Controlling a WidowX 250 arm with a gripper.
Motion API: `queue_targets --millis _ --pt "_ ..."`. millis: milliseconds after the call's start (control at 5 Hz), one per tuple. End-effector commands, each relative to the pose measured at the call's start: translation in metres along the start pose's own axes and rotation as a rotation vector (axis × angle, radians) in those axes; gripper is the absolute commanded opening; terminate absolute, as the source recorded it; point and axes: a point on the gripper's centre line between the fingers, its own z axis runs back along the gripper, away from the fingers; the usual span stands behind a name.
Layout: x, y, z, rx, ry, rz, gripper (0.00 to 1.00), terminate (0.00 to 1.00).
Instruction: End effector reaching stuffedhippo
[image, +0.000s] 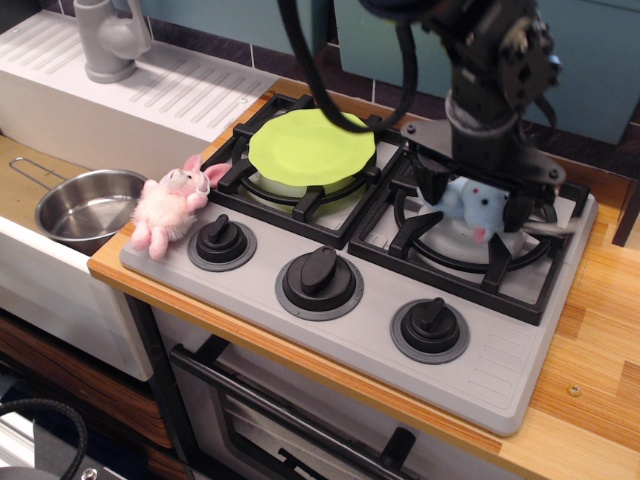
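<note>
The stuffedhippo, a small light blue plush with a pink mouth patch, lies on the grate of the right burner. The black end effector has come down over it. Its two dark fingers stand one on each side of the plush, closed in against it. The crossbar and wrist hide the top of the hippo. Black cables loop up behind the arm.
A lime green plate sits on the left burner. A fluffy pink-and-white plush lies at the stove's left edge. A steel pot stands in the sink at left, a grey faucet behind. Three black knobs line the stove front.
</note>
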Motion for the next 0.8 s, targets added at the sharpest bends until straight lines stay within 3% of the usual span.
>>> queue_targets --millis 0,400,600 --pt "0.0144 -0.0079 -0.0079 -0.023 -0.061 0.002 1.0 0.0" --pt "0.0102 -0.0058 -0.0138 -0.045 -0.033 -0.013 1.0 0.0" --pt "0.0102 -0.0058 -0.0138 -0.045 -0.033 -0.013 1.0 1.0"
